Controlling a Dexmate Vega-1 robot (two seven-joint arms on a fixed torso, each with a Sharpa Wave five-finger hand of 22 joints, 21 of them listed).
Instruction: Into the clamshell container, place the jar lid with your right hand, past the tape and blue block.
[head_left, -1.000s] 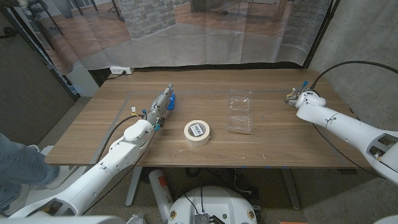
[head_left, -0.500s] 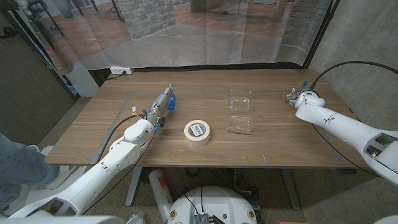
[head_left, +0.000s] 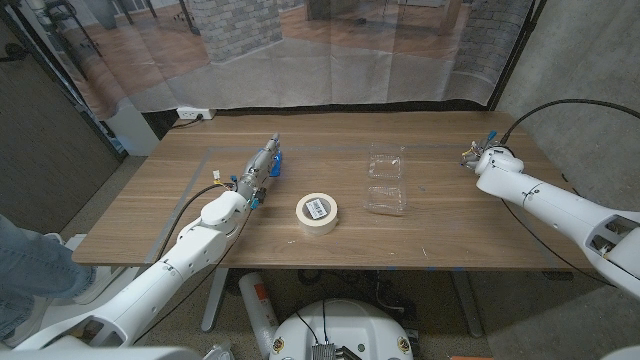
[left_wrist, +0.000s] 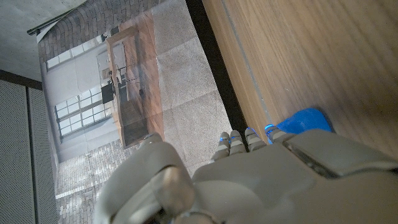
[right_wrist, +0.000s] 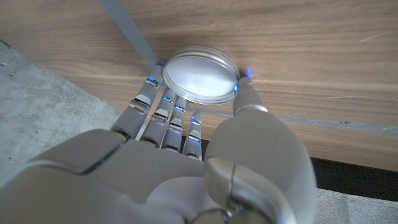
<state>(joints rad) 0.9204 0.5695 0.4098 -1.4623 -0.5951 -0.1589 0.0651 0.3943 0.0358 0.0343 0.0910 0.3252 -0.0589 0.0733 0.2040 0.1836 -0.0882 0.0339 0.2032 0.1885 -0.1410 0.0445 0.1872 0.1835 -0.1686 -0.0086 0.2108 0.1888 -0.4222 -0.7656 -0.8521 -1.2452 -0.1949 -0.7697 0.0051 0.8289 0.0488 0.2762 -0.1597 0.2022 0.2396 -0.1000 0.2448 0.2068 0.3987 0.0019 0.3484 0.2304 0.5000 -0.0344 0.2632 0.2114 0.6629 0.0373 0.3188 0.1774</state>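
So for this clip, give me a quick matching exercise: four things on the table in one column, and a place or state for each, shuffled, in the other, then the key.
Things
1. jar lid
2. tape
3. blue block
4. clamshell container

Places or states
A. lying open, nothing in it
B. at the left hand's fingertips
C. between the right hand's thumb and fingers, on the wood
D. white roll lying flat, near the front edge of the table

Pairs: 1-C, 2-D, 3-B, 4-A

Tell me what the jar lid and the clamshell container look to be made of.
Jar lid: likely metal, a brushed silvery face with a soft sheen and a rolled rim, the right hand fingers around its edge. Clamshell container: clear thin plastic, apparently; the wooden table's grain shows through it and its ridges glint.
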